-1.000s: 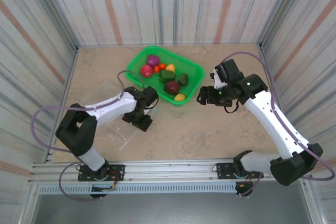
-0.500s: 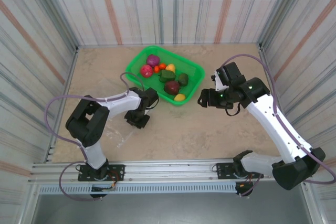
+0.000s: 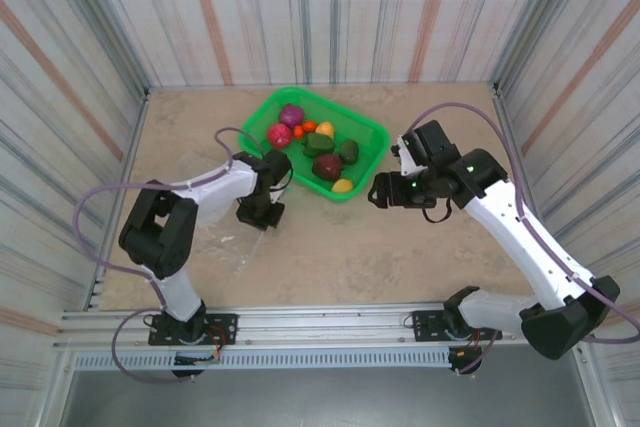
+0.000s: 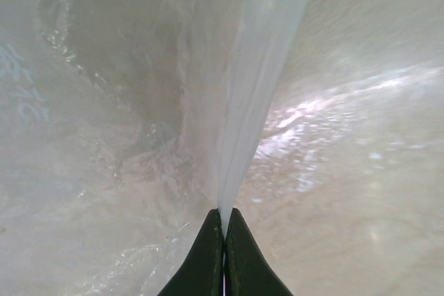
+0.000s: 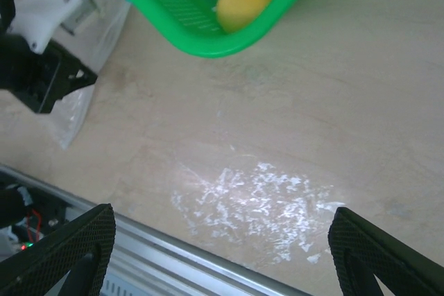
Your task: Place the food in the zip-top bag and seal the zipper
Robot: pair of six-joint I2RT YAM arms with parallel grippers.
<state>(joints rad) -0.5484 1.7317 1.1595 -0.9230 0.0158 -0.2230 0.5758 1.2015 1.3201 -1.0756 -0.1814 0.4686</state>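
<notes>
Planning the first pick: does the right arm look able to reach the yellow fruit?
Likely yes: the right arm's open jaws hover beside the green basket, the yellow fruit uncovered at its rim.

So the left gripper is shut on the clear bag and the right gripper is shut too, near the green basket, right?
Not quite. The right gripper is open: the right wrist view shows its fingers wide apart. The left gripper is shut on the zip-top bag, and the green basket is near.
</notes>
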